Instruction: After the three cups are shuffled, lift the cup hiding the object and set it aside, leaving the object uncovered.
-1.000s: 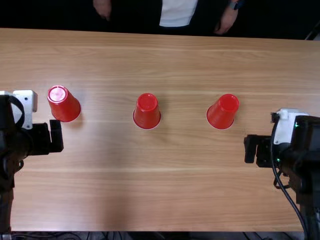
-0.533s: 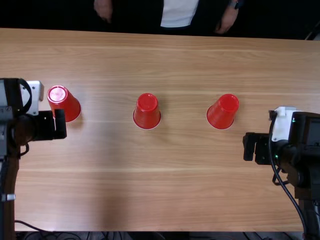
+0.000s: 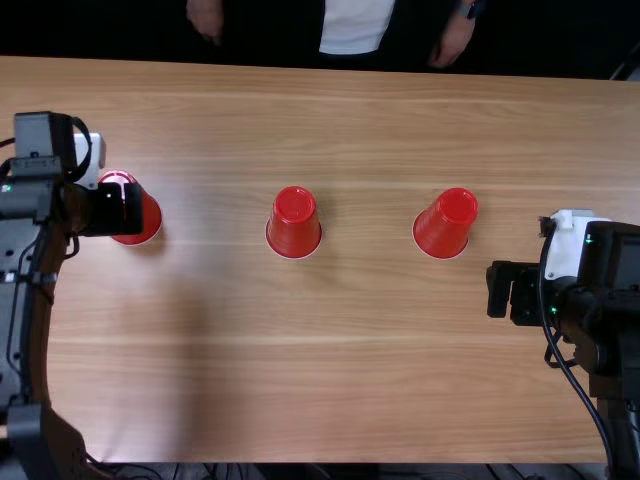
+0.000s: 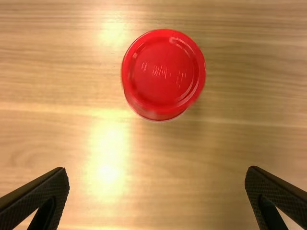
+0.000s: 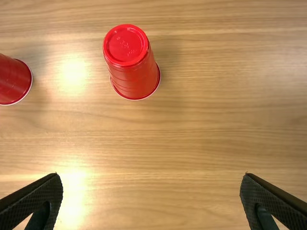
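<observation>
Now: the wooden table (image 3: 350, 340) carries three inverted red cups in a row across mid-frame, and none has shifted over the last second. My left arm has swung up from the lower left. The left gripper (image 3: 118, 207) now hangs over the left cup (image 3: 145, 218), covering part of it in the top view. Its fingers are spread wide with nothing held. The right gripper (image 3: 500, 290) has barely stirred at the right of frame. It is also wide open and empty, short of the right cup (image 3: 446, 222). The middle cup (image 3: 294, 222) stands untouched. The object is visible in the left wrist view. I judge the left cup is the pick, with descent and grasp next. The embossed marks (image 4: 163, 72) on its base are too small to read.
</observation>
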